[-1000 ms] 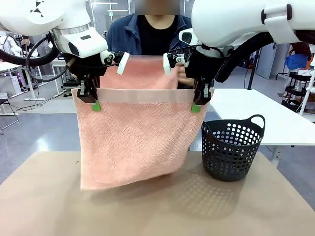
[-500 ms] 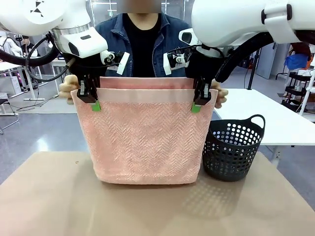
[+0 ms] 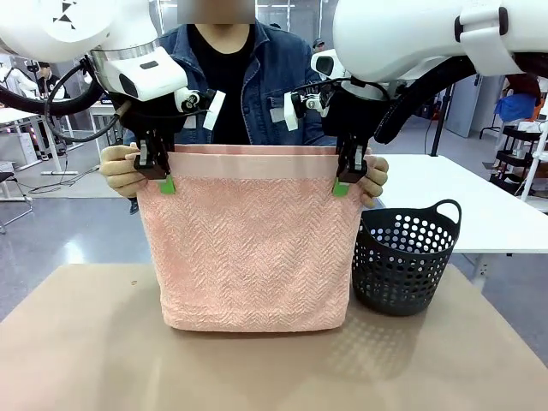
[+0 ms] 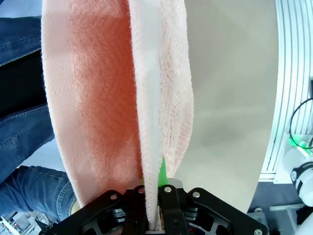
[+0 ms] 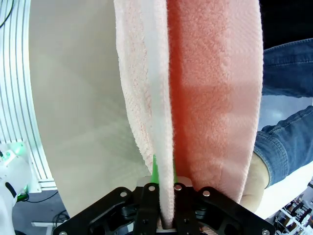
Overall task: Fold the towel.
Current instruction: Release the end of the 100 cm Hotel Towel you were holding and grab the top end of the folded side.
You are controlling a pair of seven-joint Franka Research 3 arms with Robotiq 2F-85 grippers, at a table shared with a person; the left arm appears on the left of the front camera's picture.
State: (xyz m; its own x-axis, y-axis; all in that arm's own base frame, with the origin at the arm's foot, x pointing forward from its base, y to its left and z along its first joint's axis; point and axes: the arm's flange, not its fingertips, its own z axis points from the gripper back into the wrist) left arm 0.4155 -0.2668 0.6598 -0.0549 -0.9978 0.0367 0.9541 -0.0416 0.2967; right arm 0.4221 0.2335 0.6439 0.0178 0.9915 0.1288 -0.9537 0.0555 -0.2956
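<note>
The pale pink towel (image 3: pixel 253 248) hangs doubled over above the brown table, its smooth band along the top edge and its fold just above the tabletop. My left gripper (image 3: pixel 164 180) is shut on the top left corner and my right gripper (image 3: pixel 342 183) is shut on the top right corner. The person's hands (image 3: pixel 122 169) hold the rear layer's corners just behind both grippers. In the left wrist view the towel (image 4: pixel 122 98) runs up from between the shut fingers (image 4: pixel 163 176). The right wrist view shows the towel (image 5: pixel 195 93) likewise clamped between green pads (image 5: pixel 154 171).
A dark perforated basket (image 3: pixel 402 257) with handles stands on the brown table (image 3: pixel 274 368) at the right, close to the towel's right edge. A white table (image 3: pixel 479 205) lies behind it. The person stands at the far side.
The person brought the towel's far half up behind the front half and now holds it level with my grippers. The hanging towel has settled straight. Both grippers stayed in place.
</note>
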